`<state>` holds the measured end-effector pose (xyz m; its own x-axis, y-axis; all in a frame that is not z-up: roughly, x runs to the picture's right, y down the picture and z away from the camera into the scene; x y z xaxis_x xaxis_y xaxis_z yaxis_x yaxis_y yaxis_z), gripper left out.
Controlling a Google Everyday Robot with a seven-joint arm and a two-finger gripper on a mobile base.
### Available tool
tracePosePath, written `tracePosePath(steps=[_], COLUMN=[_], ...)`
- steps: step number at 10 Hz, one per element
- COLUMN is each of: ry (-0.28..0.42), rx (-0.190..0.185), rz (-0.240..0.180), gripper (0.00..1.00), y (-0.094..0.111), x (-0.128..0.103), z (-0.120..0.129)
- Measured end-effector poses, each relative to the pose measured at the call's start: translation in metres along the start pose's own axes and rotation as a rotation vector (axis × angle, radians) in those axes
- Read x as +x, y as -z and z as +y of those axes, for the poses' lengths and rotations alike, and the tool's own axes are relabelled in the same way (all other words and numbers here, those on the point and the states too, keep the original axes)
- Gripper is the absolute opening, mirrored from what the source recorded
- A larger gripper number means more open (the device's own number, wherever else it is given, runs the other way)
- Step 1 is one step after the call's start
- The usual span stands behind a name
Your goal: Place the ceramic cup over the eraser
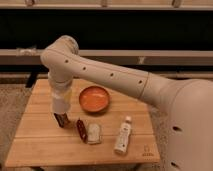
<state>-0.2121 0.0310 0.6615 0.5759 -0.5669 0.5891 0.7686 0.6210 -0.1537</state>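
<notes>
Hanging from the gripper (60, 94) on the left side of the desk (35, 145), the ceramic cup (60, 105) sits directly above the eraser (61, 120); whether it is clear of it or just touching, I cannot tell. The fingers seem pinched on the cup's upper part, since it is carried clear of the desk. The cup is probably light, stiff, smooth and breakable, so a firm hold across its walls near the top suits it, with gentle lowering. The eraser looks small and easily tipped. An orange bowl (94, 99) lies near, to the right.
</notes>
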Motion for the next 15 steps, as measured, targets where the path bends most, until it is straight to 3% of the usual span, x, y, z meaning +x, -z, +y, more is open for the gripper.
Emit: tracePosePath(steps=[6, 11, 12, 15], ry=[0.040, 0.052, 0.062, 0.080], rx=[-0.107, -0.139, -0.138, -0.134], rz=[-0.036, -0.025, -0.014, 0.038], gripper=[0.00, 0.02, 0.07, 0.38], y=[-0.047, -0.074, -0.082, -0.124], x=[-0.018, -0.022, -0.023, -0.020], z=[0.012, 0.006, 0.007, 0.016])
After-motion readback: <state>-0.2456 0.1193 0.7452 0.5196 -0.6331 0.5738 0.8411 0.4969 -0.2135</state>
